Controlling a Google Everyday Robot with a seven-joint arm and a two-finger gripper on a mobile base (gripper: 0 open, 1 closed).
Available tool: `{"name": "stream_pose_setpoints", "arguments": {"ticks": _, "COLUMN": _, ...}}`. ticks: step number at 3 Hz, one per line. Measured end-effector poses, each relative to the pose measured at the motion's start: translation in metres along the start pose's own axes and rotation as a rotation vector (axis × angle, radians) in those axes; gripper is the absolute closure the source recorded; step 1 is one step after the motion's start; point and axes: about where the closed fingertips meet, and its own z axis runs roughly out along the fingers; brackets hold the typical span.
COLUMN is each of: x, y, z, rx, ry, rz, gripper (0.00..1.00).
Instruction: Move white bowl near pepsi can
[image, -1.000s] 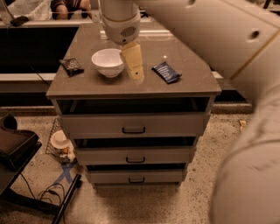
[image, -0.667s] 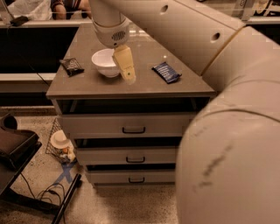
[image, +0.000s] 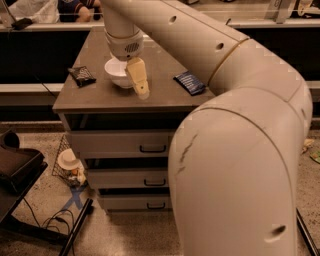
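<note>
The white bowl sits on the brown cabinet top, left of centre. My gripper hangs from the arm's wrist and reaches down at the bowl's right rim, covering that side of it. The large cream arm fills the right half of the view. The pepsi can does not show; it is either hidden behind the arm or out of view.
A dark snack packet lies left of the bowl. A flat dark-blue packet lies to its right. The cabinet has three drawers. On the floor at left are a small white cup in a wire basket, cables and a black stand.
The arm has swung left and down. The gripper moved from right of the bowl to its right rim. The bowl has not moved.
</note>
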Motion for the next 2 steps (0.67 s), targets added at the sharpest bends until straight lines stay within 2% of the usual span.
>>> {"name": "stream_pose_setpoints", "arguments": {"ticks": 1, "x": -0.001, "y": 0.002, "z": 0.018, "rx": -0.027, "ry": -0.037, "rz": 0.015, "gripper": 0.17}}
{"name": "stream_pose_setpoints", "arguments": {"ticks": 2, "x": -0.002, "y": 0.013, "z": 0.035, "rx": -0.054, "ry": -0.078, "rz": 0.04, "gripper": 0.41}}
